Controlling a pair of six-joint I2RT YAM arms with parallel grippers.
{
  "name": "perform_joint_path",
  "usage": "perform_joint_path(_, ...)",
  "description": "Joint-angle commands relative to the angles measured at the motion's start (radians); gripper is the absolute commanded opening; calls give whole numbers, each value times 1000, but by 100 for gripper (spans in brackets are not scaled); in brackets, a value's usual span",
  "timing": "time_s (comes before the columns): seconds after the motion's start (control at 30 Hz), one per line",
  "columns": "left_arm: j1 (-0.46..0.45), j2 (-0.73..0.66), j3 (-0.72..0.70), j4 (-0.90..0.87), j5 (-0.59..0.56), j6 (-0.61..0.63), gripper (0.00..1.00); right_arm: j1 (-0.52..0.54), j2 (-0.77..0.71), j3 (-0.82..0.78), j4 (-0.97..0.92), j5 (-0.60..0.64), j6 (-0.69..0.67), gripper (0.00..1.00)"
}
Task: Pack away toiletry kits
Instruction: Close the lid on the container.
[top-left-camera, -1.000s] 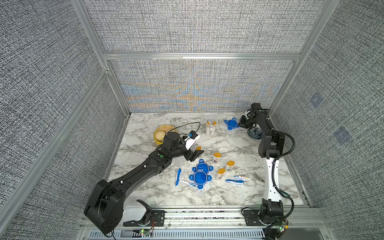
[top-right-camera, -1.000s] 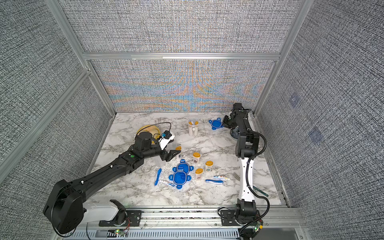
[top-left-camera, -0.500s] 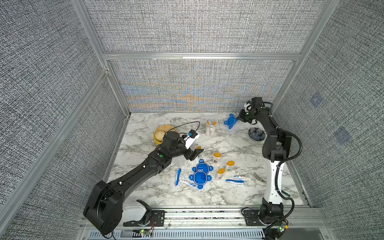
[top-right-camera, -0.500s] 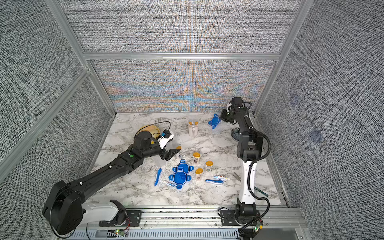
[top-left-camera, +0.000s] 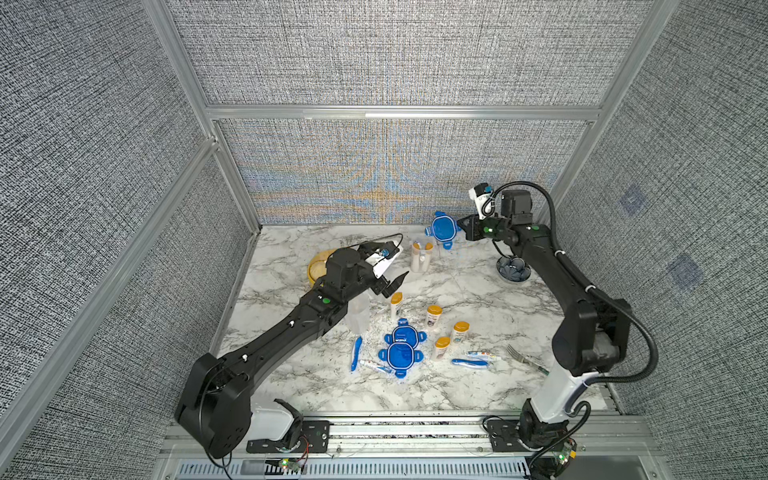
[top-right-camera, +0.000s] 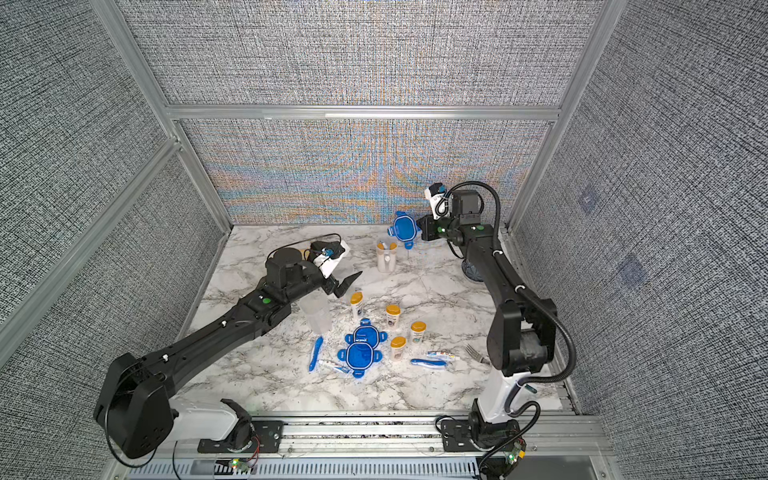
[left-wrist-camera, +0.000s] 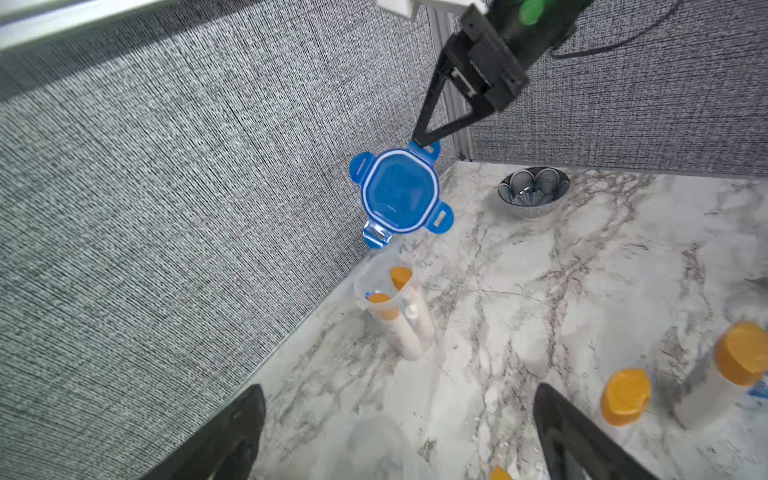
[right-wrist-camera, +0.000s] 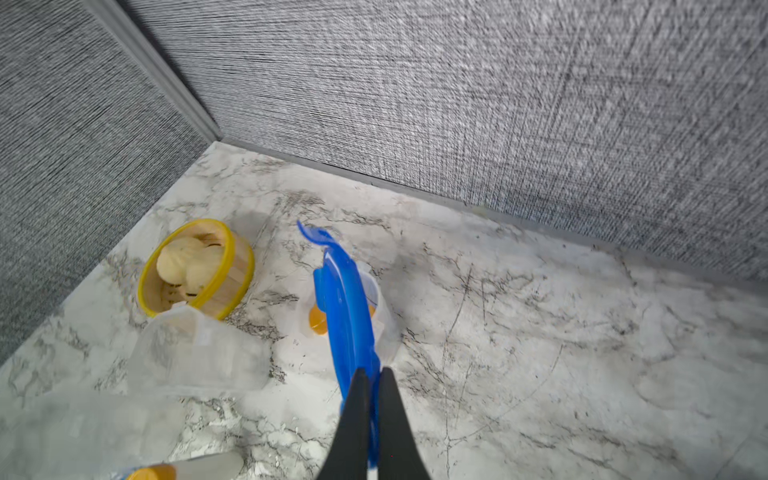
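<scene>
Blue four-tab lid (left-wrist-camera: 400, 191) — white-ringed — hangs pinched in the right gripper (right-wrist-camera: 374, 373).

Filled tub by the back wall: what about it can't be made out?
Contents: in the left wrist view the filled tub shows two orange caps; the rest is blurred.
Opening: in the right wrist view the blue lid, in the right gripper, partly hides it.
Top views: too small.

Middle crowded, far strip open.
Bare desk (top-left-camera: 461, 278) is found between the filled tub (top-left-camera: 420, 258) and the bowl (top-left-camera: 513, 269); the tub's mouth is seemingly overhung by the lifted lid (top-left-camera: 443, 230), and the centre is blocked by standing bottles (top-left-camera: 433, 316).
</scene>
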Motion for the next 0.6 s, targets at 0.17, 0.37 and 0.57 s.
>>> perform_joint_path(0.17,5,101,188,-50,27,113,94,45,-178,-148,204,-164,-189,0)
perform_joint_path(0.37,13,132,285,-176,139,181,86,51,-232,-214,275,-326,-272,0)
perform_joint_path(0.57,19,165,358,-287,193,209,77,59,-245,-248,340,-490,-325,0)
